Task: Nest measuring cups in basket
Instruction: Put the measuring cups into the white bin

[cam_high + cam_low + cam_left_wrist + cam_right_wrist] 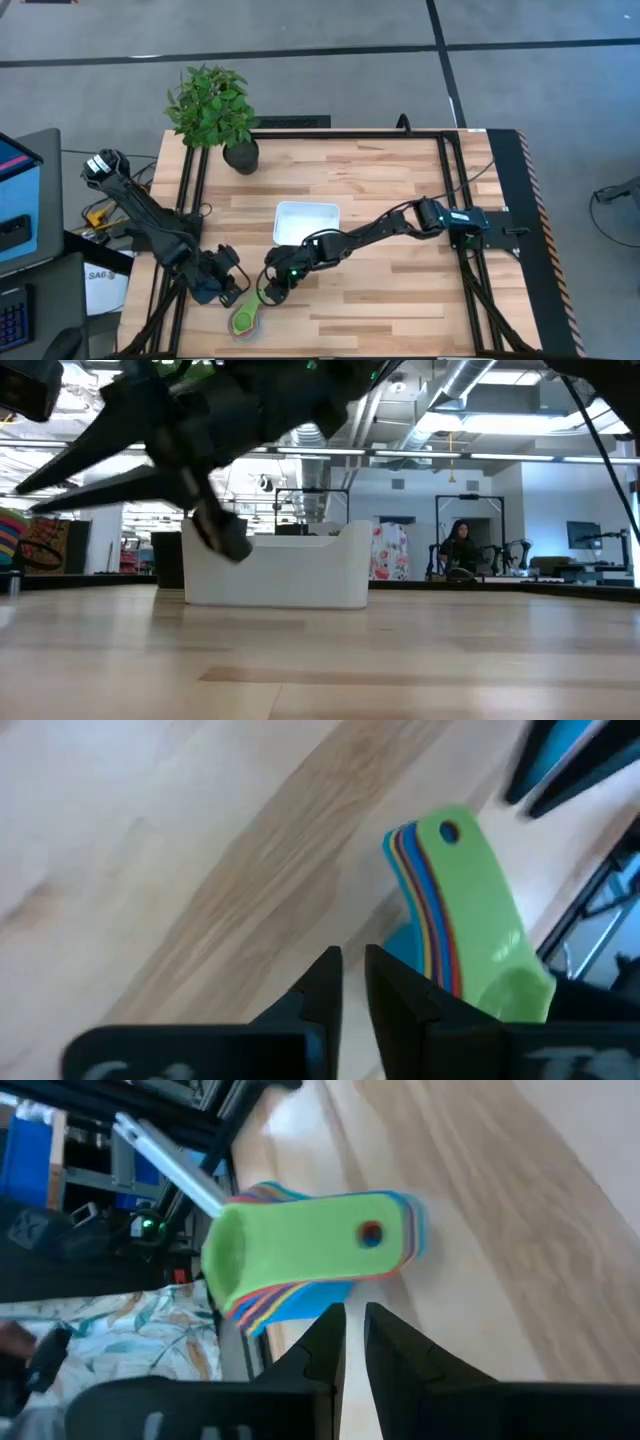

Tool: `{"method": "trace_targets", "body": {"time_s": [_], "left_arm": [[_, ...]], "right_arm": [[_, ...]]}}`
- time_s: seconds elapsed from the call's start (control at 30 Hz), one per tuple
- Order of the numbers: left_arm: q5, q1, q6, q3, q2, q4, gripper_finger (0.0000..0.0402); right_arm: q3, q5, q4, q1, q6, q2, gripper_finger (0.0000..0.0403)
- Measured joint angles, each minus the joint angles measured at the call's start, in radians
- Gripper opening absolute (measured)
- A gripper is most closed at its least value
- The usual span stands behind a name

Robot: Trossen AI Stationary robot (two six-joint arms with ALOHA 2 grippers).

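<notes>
On the wooden table (400, 290) the white basket (306, 222) sits mid-table, with no writing legible on it. The measuring cups (245, 318) lie nested in one stack, green on top, near the front-left edge; their long axis runs diagonally, handles pointing far-right. The right gripper (272, 287) hovers just beyond the handle ends, fingers nearly together, holding nothing. The left gripper (228, 290), just left of the stack, is nearly closed and empty.

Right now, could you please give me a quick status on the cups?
Both grippers, left and right, nearly shut and empty beside the stack. Measuring cups nested on the table, green on top, outside the basket. Nothing between them.
</notes>
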Motion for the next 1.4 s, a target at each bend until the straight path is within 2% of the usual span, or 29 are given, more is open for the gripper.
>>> {"method": "trace_targets", "body": {"time_s": [0.07,0.17,0.3,0.43,0.57,0.77,0.97,1.1,1.4], "left_arm": [[-0.022,-0.011,0.026,0.000,-0.050,-0.023,0.0054],[-0.132,-0.026,0.057,0.000,-0.146,-0.026,0.0099],[-0.273,-0.034,0.121,0.000,-0.233,-0.018,0.0180],[-0.284,-0.033,0.195,-0.067,-0.251,0.078,0.0264],[-0.230,-0.033,0.208,-0.232,-0.248,0.349,0.0318],[-0.213,-0.033,0.199,-0.433,-0.251,0.716,0.0339],[-0.207,-0.033,0.186,-0.580,-0.249,0.981,0.0339],[-0.206,-0.033,0.184,-0.623,-0.249,1.052,0.0339],[-0.213,-0.033,0.191,-0.623,-0.187,1.098,0.0339]], "right_arm": [[0.003,-0.005,-0.001,0.007,-0.015,-0.023,0.0065],[0.002,0.004,-0.106,0.022,-0.068,-0.082,0.0065],[0.001,0.096,-0.276,0.046,-0.124,-0.143,0.0065],[0.001,0.174,-0.382,0.072,-0.114,-0.167,0.0065],[0.002,0.212,-0.405,0.108,-0.069,-0.168,0.0065],[0.002,0.260,-0.412,0.166,0.012,-0.174,0.0065],[0.002,0.297,-0.432,0.193,0.078,-0.178,0.0065],[0.003,0.342,-0.446,0.213,0.120,-0.196,0.0066],[0.002,0.459,-0.511,0.251,0.207,-0.235,0.0066]]}}
